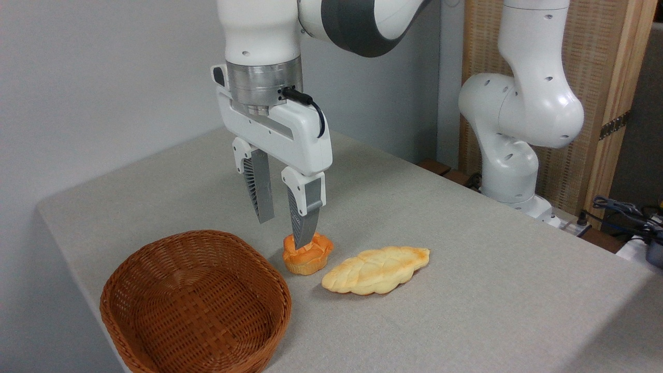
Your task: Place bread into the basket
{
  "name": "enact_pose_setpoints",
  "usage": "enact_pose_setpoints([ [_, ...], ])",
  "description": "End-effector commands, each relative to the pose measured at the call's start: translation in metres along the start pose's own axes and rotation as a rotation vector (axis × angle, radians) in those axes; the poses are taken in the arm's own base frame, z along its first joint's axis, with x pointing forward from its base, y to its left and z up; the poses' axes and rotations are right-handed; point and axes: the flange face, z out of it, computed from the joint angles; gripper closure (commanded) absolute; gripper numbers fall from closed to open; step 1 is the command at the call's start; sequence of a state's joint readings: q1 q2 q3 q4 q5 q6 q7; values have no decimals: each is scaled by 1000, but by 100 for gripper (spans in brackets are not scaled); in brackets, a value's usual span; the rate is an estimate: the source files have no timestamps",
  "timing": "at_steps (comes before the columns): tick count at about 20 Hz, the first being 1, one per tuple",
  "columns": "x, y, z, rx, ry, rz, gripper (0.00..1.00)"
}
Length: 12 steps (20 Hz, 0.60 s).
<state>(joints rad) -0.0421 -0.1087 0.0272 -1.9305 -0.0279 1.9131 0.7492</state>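
Note:
The bread [308,256], a small round orange-golden bun with a knotted top, sits on the grey table just right of the basket [196,303]. The basket is brown woven wicker, shallow and wide, with nothing in it, at the table's front left. My gripper [282,229] hangs open just above and slightly behind the bun, pointing down. Its right fingertip overlaps the bun's top in the picture; whether it touches is unclear. Nothing is held between the fingers.
A longer pale-yellow braided loaf [376,270] lies right of the bun. The arm's white base [510,155] stands at the table's far right edge, with cables [621,210] beyond it. A grey wall rises behind the table's left.

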Motion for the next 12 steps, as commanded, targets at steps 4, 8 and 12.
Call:
enact_pose_setpoints([
  [4, -1, -8, -31, -10, 26, 1, 0],
  [8, -2, -10, -30, -11, 25, 1, 0],
  [12, -2, -10, -30, -13, 23, 1, 0],
])
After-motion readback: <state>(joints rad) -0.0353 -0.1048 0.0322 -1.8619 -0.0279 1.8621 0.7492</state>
